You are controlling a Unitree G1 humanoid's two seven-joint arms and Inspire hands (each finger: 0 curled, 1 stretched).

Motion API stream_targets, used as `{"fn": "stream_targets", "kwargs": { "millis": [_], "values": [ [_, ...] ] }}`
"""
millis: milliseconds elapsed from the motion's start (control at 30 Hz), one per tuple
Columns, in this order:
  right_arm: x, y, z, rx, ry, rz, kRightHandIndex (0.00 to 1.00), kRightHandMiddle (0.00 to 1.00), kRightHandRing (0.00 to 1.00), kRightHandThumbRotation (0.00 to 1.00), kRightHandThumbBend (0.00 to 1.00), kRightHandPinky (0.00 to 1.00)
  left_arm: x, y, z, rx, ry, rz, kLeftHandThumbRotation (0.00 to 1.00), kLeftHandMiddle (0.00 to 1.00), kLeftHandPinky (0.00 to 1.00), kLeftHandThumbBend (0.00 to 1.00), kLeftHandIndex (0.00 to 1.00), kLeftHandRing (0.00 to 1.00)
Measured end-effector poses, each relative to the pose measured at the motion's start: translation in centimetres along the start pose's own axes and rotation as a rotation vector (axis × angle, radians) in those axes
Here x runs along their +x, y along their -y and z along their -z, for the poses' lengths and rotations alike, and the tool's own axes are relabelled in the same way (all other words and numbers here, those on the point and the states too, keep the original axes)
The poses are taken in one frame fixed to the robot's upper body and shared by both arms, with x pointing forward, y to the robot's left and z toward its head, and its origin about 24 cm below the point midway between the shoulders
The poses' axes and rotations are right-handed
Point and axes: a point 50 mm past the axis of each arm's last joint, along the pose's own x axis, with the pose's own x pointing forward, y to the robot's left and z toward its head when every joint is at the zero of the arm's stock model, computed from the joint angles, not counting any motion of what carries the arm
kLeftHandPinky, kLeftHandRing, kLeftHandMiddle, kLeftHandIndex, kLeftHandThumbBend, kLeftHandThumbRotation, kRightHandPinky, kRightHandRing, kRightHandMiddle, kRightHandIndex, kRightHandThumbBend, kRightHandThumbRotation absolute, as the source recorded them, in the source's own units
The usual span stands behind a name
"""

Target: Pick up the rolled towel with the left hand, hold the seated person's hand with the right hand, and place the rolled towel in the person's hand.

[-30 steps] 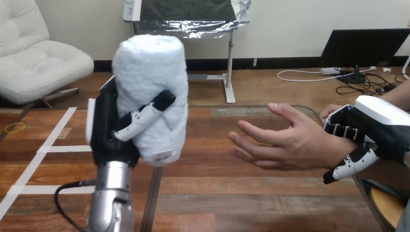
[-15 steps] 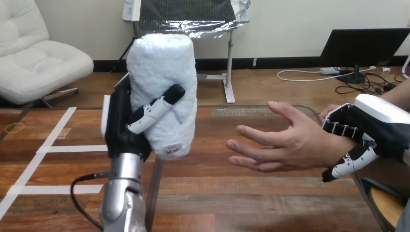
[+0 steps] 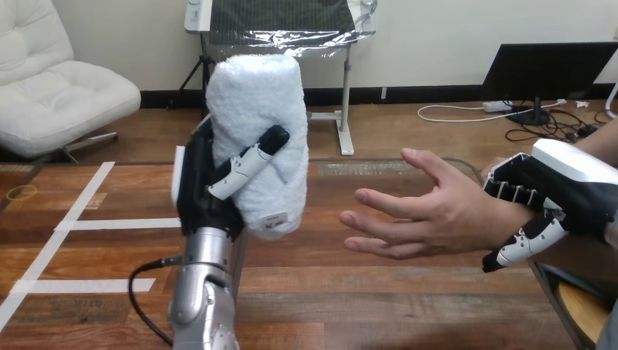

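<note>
My left hand (image 3: 200, 191) is raised above the table at centre left, shut on the white rolled towel (image 3: 256, 138), which stands upright with my thumb across its front. The person's hand (image 3: 423, 211) reaches in from the right, open with the palm facing left, a short gap away from the towel. My right hand (image 3: 557, 197) is at the person's wrist at the right edge, fingers over the top and thumb curled beneath it.
The wooden table (image 3: 364, 292) stretches below both hands. White tape lines (image 3: 80, 219) mark its left part. A seam or gap in the tabletop (image 3: 232, 292) runs down beneath my left forearm.
My left hand has carried the towel to the right, closer to the person's open hand. The person's hand and my right hand have barely moved.
</note>
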Motion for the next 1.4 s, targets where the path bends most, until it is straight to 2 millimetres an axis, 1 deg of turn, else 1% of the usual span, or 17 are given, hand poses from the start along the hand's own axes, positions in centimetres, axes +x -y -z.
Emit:
{"fn": "stream_targets", "kwargs": {
  "millis": [267, 367, 600, 767, 1167, 1400],
  "values": [
    [0.1, 0.1, -0.3, 0.005, 0.003, -0.002, 0.49, 0.47, 0.43, 0.1, 0.92, 0.38, 0.1, 0.6, 1.2, -0.037, -0.036, -0.01, 0.0, 0.4, 0.27, 0.64, 0.42, 0.33],
    [0.1, 0.1, -0.4, 0.008, 0.005, -0.001, 0.49, 0.47, 0.43, 0.11, 0.93, 0.38, 0.2, 0.9, 1.5, -0.047, -0.046, -0.011, 0.0, 0.4, 0.27, 0.62, 0.42, 0.33],
    [0.3, 0.2, -0.6, 0.015, 0.008, -0.005, 0.5, 0.48, 0.44, 0.12, 0.92, 0.38, 0.3, 1.7, 2.1, -0.088, -0.066, -0.01, 0.0, 0.39, 0.28, 0.63, 0.42, 0.33],
    [0.4, 0.2, -0.9, 0.022, 0.017, -0.003, 0.5, 0.48, 0.44, 0.13, 0.93, 0.38, 0.3, 1.9, 2.4, -0.099, -0.077, 0.005, 0.0, 0.39, 0.28, 0.64, 0.41, 0.33],
    [0.8, 0.4, -1.3, 0.028, 0.032, -0.004, 0.48, 0.45, 0.41, 0.12, 0.93, 0.35, 0.3, 2.1, 2.7, -0.105, -0.093, 0.012, 0.0, 0.39, 0.28, 0.66, 0.41, 0.33],
    [1.0, 0.5, -1.7, 0.032, 0.043, 0.0, 0.48, 0.45, 0.41, 0.12, 0.93, 0.35, 0.2, 2.1, 3.0, -0.105, -0.106, 0.009, 0.0, 0.39, 0.28, 0.69, 0.41, 0.33]
  ]
}}
